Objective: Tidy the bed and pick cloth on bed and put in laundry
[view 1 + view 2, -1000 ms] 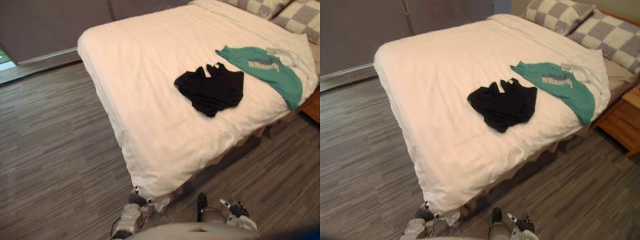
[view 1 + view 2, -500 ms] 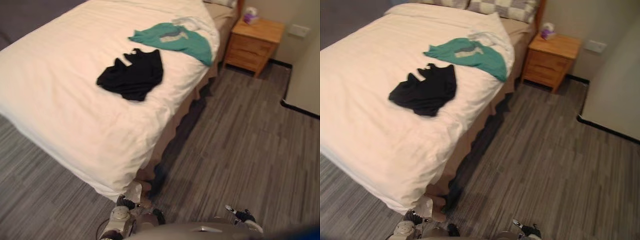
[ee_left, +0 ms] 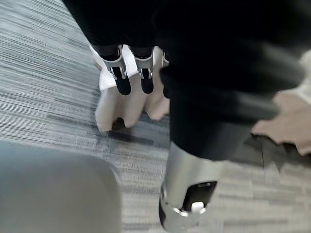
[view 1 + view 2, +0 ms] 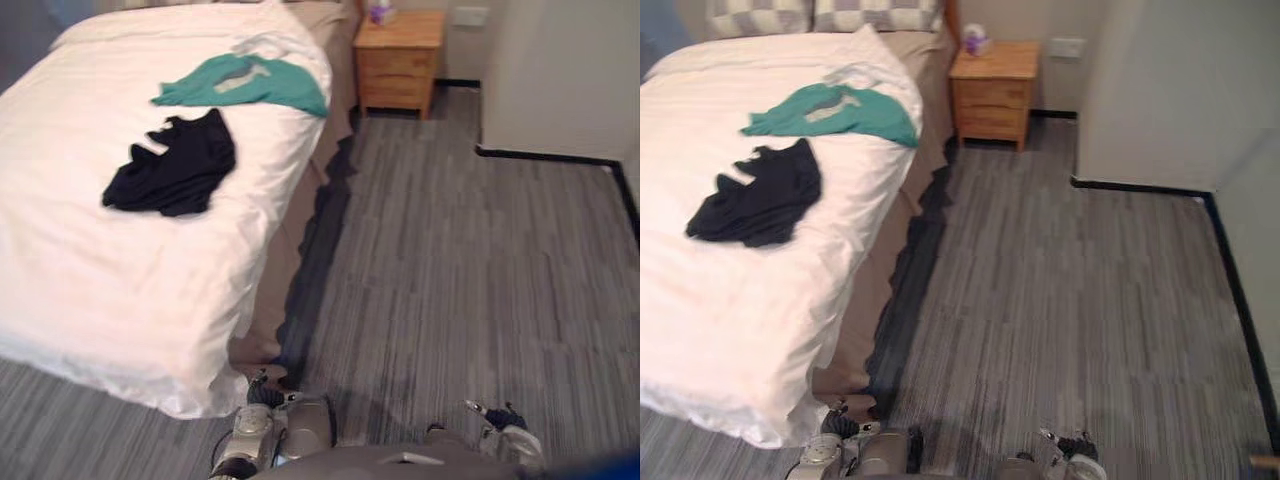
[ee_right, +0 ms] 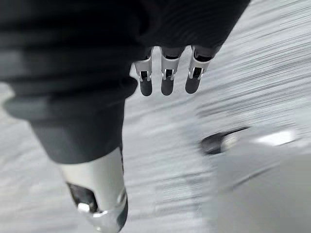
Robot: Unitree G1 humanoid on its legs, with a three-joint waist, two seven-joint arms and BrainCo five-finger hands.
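The bed carries a black cloth and a green cloth, ungrasped; left hand and right hand hang slack-fingered, empty, so approach and reach likely come next.

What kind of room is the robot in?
A bedroom, possibly a hotel room. There is a white-covered bed with checked pillows at its head and a wooden nightstand beside it. A black garment and a green shirt lie on the bed.

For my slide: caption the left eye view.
Black garment and green T-shirt lie on white-quilted bed beside wooden nightstand.
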